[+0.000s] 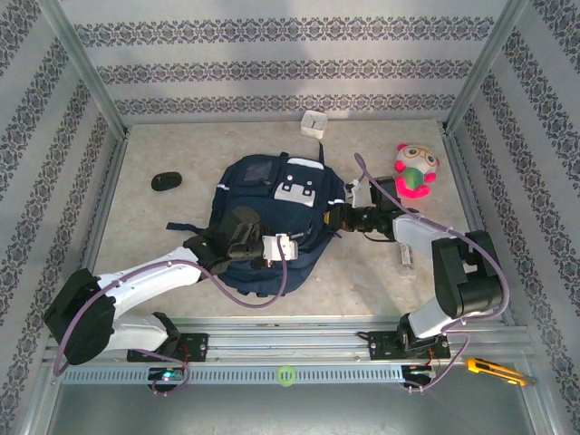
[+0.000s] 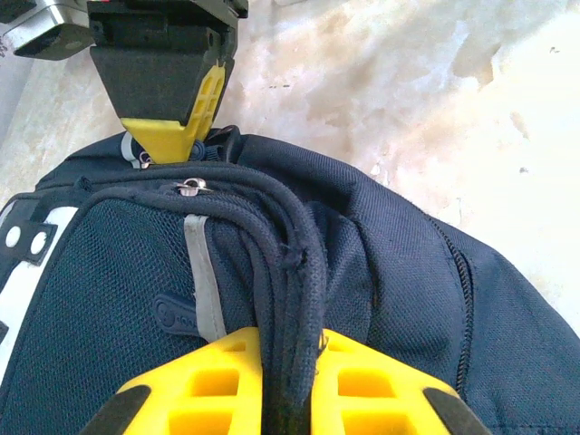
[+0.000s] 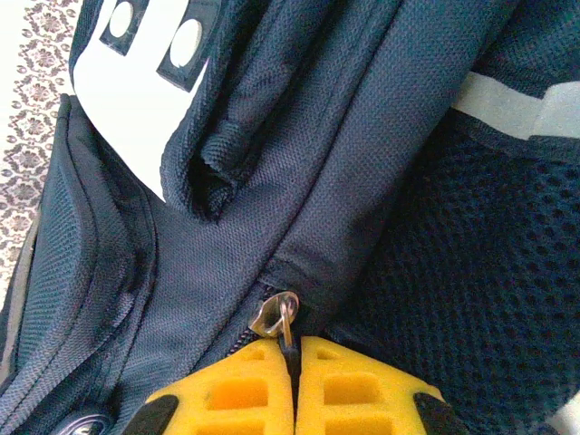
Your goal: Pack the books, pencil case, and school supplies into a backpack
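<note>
W/ L gripper [image 2: 290,376] clamped on strap [image 2: 290,272], R gripper [image 3: 292,372] pinching zip pull [image 3: 276,317] betw tips: drag straight, no twist, L bracing backpack [image 1: 246,186]

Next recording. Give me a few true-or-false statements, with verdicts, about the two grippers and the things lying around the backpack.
1. The left gripper is shut on a dark strap of the backpack. True.
2. The right gripper is wide open and holds nothing. False: it is shut on the backpack's zipper pull.
3. The plush toy lies on the table, apart from the backpack, on the right arm's side. True.
4. The black oval object lies on top of the backpack. False: it lies on the table, apart from the backpack, on the left arm's side.
</note>
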